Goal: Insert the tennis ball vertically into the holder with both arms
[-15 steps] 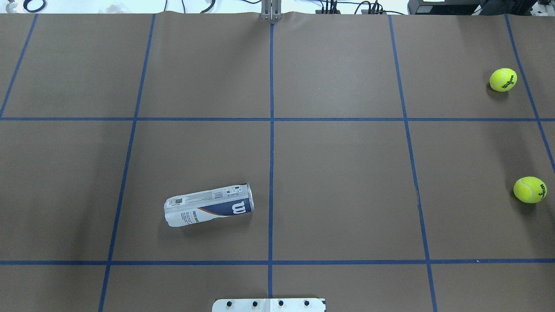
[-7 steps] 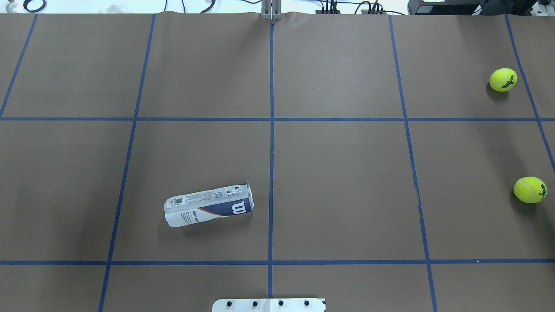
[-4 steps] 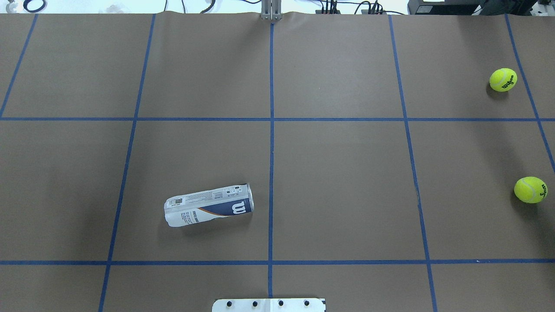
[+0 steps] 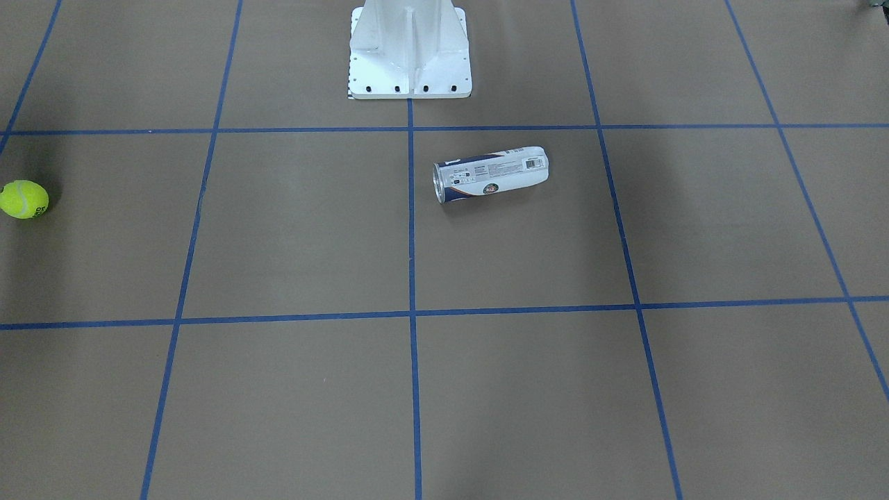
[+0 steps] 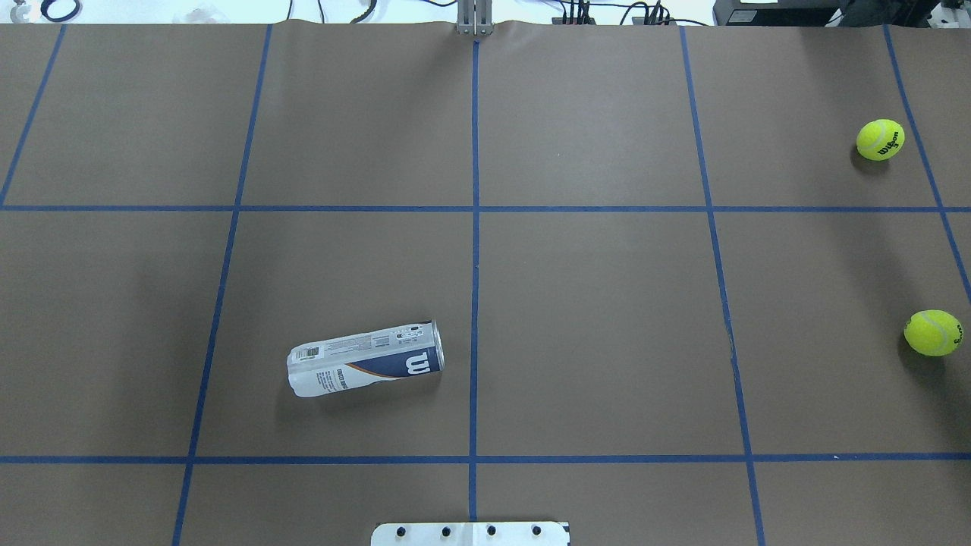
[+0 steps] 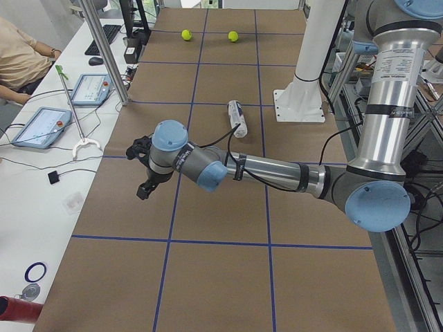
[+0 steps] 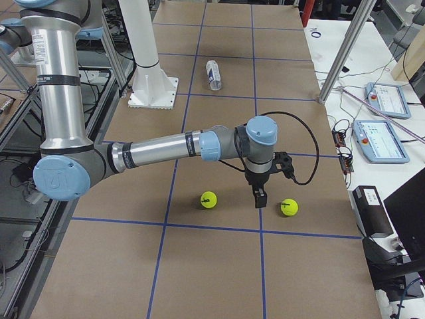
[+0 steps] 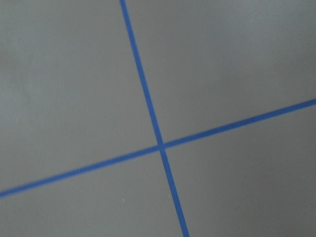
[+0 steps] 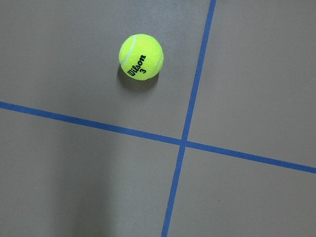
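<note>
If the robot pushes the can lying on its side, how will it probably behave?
The can lies on its round side on the flat table, so it would probably roll. It looks like thin plastic and seems empty, so probably light and easily squeezed.

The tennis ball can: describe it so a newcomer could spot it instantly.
Start at the white pedestal base on the brown gridded table. In the square just in front, toward the robot's left, lies the can. It is the only cylinder, white-and-navy, lying on its side.

Holder (image 5: 365, 359) flat on table (image 5: 607, 318), tennis ball (image 5: 931, 333) far right.
</note>
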`<state>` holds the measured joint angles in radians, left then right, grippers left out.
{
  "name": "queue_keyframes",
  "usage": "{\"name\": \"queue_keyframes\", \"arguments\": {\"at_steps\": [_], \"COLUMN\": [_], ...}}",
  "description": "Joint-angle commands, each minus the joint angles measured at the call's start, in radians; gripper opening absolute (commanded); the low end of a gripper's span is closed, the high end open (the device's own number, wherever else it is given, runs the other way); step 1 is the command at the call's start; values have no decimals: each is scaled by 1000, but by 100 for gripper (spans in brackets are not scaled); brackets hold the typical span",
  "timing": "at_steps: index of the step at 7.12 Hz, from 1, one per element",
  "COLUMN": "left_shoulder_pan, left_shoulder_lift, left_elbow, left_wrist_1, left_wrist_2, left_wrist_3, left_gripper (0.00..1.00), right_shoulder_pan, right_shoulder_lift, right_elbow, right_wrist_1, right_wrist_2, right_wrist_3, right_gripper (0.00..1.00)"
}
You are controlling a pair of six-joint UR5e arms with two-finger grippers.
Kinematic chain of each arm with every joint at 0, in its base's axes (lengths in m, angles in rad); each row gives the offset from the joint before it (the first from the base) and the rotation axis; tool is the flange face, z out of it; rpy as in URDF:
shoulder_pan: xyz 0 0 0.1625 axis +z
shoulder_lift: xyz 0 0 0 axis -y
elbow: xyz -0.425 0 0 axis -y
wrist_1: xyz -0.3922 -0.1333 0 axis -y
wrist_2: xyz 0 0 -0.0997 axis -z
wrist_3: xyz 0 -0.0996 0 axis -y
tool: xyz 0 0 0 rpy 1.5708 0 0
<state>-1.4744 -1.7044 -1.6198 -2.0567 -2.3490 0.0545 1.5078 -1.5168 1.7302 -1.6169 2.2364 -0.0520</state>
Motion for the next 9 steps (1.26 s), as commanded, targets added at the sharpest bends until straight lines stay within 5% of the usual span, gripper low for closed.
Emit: {"name": "queue_keyframes", "arguments": {"at_steps": [1, 4, 6, 9], "left_shoulder_pan": [153, 352, 490, 699], "left_shoulder_lift": [-101, -257, -288, -369], "left_elbow": [-5, -14, -61, -199], "left_wrist_1": [-147, -161, -151, 152], "left_wrist_2": [0, 3, 84, 115], "left_wrist_3": [-44, -86, -133, -128], "left_gripper": [100, 99, 99, 98], "right_shoulder_pan": [0, 0, 0, 0], "right_shoulder_lift": [-13, -16, -16, -16], "right_elbow": [-3, -3, -1, -4], "right_wrist_1": [15, 15, 17, 15], "right_wrist_2": [5, 5, 5, 5], "right_wrist_3": [1, 1, 1, 3], "right_gripper": [100, 100, 100, 100]}}
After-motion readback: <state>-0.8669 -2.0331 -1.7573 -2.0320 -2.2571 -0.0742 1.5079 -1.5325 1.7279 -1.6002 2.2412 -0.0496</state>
